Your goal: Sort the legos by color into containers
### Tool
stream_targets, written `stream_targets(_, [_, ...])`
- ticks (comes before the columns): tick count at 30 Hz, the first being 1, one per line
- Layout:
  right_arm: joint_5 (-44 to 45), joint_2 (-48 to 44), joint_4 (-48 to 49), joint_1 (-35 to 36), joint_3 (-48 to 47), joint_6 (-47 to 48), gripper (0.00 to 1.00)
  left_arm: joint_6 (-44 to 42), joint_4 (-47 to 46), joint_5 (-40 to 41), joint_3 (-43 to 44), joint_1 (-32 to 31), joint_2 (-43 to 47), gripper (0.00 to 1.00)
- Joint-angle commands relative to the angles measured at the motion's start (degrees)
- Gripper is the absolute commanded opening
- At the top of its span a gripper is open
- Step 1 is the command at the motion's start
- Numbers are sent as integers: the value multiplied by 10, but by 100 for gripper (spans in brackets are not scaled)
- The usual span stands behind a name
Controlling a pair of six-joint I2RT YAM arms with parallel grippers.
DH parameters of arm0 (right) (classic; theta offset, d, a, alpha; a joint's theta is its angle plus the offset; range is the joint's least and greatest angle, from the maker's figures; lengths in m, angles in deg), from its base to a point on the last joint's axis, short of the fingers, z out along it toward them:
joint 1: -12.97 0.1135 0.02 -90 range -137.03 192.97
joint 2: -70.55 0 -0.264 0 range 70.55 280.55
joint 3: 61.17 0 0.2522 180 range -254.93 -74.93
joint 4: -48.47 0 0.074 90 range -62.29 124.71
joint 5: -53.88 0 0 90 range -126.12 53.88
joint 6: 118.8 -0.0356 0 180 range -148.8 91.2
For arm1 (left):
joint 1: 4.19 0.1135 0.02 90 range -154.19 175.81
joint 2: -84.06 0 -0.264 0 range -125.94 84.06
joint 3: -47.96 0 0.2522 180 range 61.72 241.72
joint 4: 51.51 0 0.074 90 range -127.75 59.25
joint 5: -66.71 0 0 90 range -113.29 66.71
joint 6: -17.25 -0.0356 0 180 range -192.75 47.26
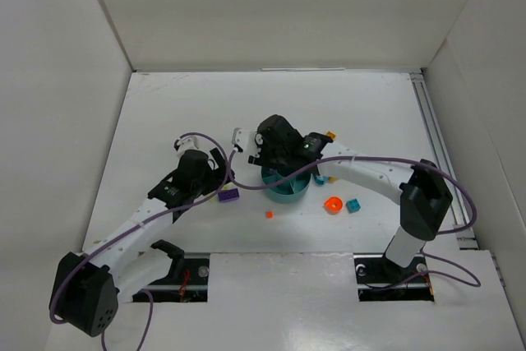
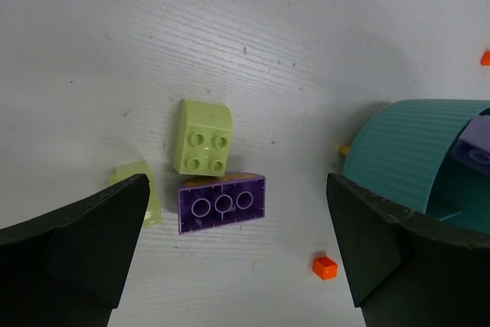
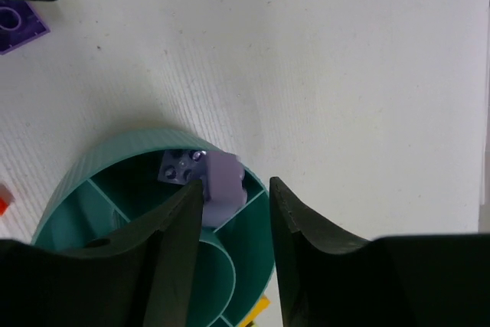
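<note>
In one wedge of the dish [image 3: 115, 160], below the right gripper [image 3: 236, 188], lies a purple brick [image 3: 178, 166], and above it is a pale brick [image 3: 224, 183] of lighter purple. No other colour shows in the compartments that can be seen. The pale brick is blurred and sits at the tip of one finger; whether it touches that finger cannot be told. The right jaws stand narrowly parted, with the pale brick between them, just being let go.

Outside the dish, work remains. Just left of it, the left gripper [image 2: 237, 185] is spread wide and holds nothing. Between its jaws lie a purple slab [image 2: 222, 203] and, just beside it, a yellow-green brick [image 2: 202, 147]. A second yellow-green piece [image 2: 145, 193] is half hidden by a finger. A tiny orange brick [image 2: 325, 267] lies near the dish wall. Right of the dish, in the top view, an orange-red piece [image 1: 333, 204] and a teal brick [image 1: 353, 205] sit side by side. A yellow piece [image 1: 319, 178] lies close to the rim.

Judgement: early stage. Purple is begun, with one slab outstanding. Yellow-green, orange, teal and yellow remain unsorted on the table [image 1: 164, 121].
</note>
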Motion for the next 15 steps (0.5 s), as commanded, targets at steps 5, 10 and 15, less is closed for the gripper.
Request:
stream_targets(5, [-14, -31, 19, -2, 5, 4, 53, -10, -13, -4, -5, -11, 3, 100])
stream_targets(10, [-14, -52, 24, -2, 10, -1, 58, -10, -7, -4, 1, -33, -2, 100])
stream_targets(15, [-14, -77, 37, -2, 39, -1, 62, -10, 6, 19, 6, -103, -22, 100])
